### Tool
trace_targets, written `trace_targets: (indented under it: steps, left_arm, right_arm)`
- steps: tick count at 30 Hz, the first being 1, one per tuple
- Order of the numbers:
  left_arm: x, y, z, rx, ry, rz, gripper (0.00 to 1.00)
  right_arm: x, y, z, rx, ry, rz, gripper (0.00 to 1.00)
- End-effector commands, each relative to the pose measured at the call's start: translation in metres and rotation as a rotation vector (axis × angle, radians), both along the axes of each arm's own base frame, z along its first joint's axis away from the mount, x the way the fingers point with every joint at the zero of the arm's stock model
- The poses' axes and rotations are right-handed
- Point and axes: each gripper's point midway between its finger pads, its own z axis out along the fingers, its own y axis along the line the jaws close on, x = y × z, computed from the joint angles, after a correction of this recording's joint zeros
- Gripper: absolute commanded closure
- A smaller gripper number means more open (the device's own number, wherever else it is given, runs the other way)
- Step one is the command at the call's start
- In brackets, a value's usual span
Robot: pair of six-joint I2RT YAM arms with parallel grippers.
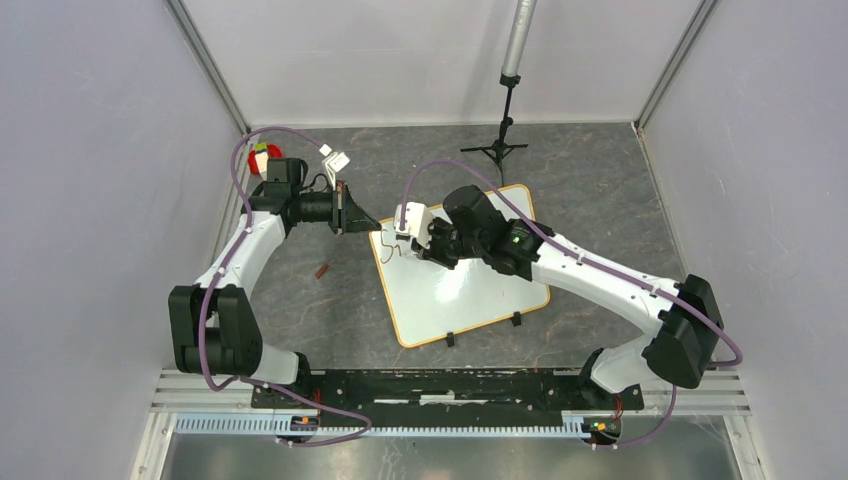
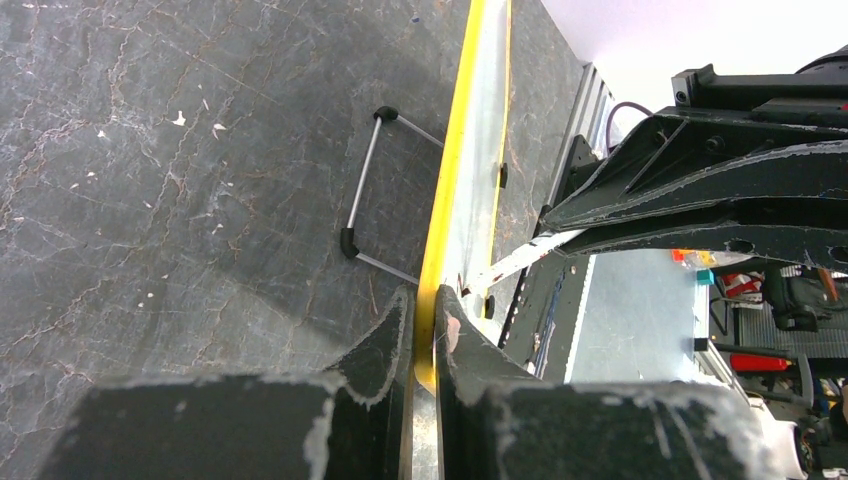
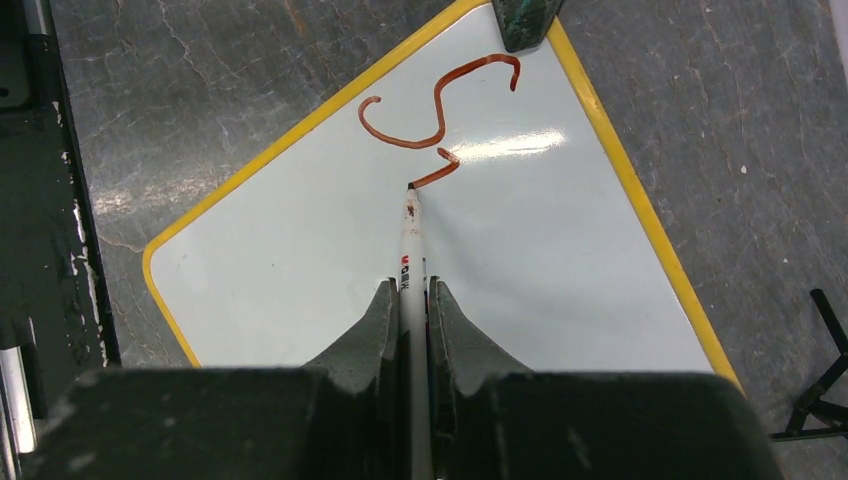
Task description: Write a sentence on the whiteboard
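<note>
The whiteboard [image 1: 470,290] lies tilted on the grey table, white with a yellow-orange frame and two black clips on its near edge. My left gripper [image 1: 358,222] is shut on the frame at its far left corner; the left wrist view shows the jaws [image 2: 425,300] pinching the yellow edge [image 2: 440,220]. My right gripper [image 1: 425,245] is shut on a white marker [image 3: 411,250] whose tip touches the board. The sentence [image 3: 440,105] is a dark red "S" and a short stroke [image 3: 440,170] beside the tip. The left gripper's finger [image 3: 525,20] shows at the board's corner.
A black tripod stand [image 1: 497,140] stands behind the board. A small brown-red piece [image 1: 322,270] lies left of the board. A red and coloured object [image 1: 265,160] sits at the far left. A wire stand [image 2: 365,200] shows under the board.
</note>
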Motion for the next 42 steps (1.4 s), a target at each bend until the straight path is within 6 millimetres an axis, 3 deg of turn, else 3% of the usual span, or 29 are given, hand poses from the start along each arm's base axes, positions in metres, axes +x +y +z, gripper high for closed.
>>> trace_targets:
  steps: [1, 12, 18, 30, 42]
  left_arm:
    - [0.003, -0.002, 0.005, -0.008, -0.02, -0.001, 0.97]
    - [0.002, -0.002, 0.007, -0.007, -0.03, -0.001, 0.98]
    - [0.003, -0.002, 0.008, -0.008, -0.03, -0.001, 0.98]
    - [0.004, -0.002, 0.006, -0.007, -0.026, -0.001, 0.98]
    - [0.003, -0.002, 0.007, -0.006, -0.029, 0.0, 0.98]
  right_arm:
    - [0.003, -0.004, 0.006, 0.001, -0.016, -0.021, 1.0]
    - [0.028, -0.002, 0.034, 0.04, -0.066, -0.085, 1.0]
    - [0.027, -0.009, 0.024, 0.017, -0.053, -0.094, 1.0]
    - [0.001, -0.021, -0.004, -0.013, 0.034, -0.048, 1.0]
    - [0.03, -0.006, 0.032, 0.046, -0.048, -0.099, 1.0]
